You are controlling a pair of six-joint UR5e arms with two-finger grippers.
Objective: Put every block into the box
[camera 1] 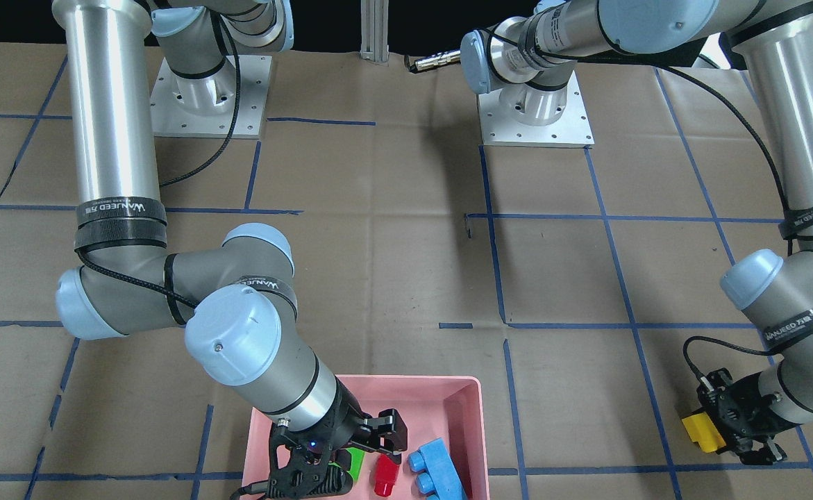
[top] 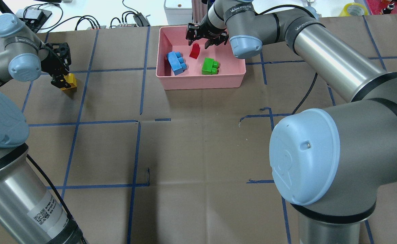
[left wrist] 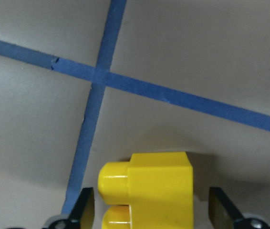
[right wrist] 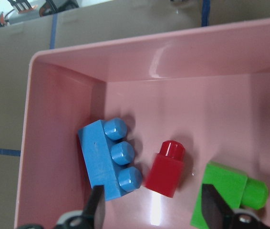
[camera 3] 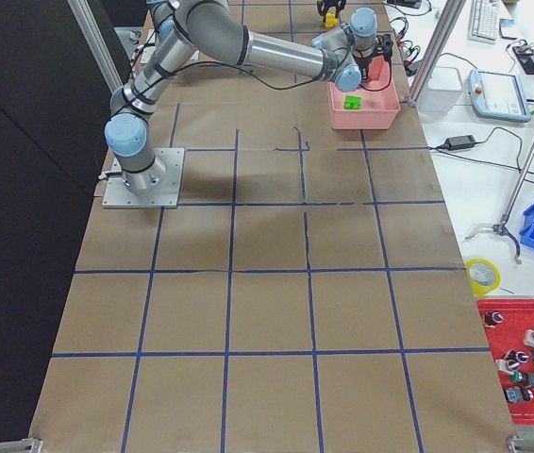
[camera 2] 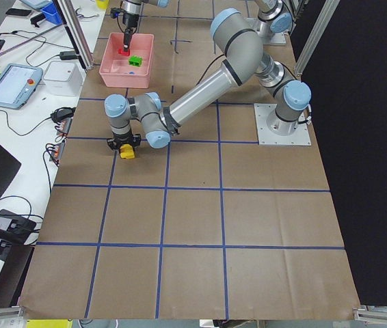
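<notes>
The pink box (top: 201,80) stands at the table's far edge. In it lie the light-blue block (top: 176,62), the tiny red block (top: 195,51) and the green block (top: 210,66). My right gripper (top: 206,42) hovers over the box, open and empty; in the right wrist view the red block (right wrist: 166,169) lies just ahead of its gap, between the blue block (right wrist: 109,160) and the green block (right wrist: 225,200). The yellow block (top: 68,82) sits on the table at the far left. My left gripper (left wrist: 151,212) is open and straddles the yellow block (left wrist: 149,186), with a gap at each finger.
Brown paper with a blue tape grid (top: 139,95) covers the table. The two arm bases (camera 1: 534,114) stand at the robot's side. Cables and a white device (top: 176,8) lie beyond the far edge, and a yellow tape roll (top: 354,9) sits at the far right.
</notes>
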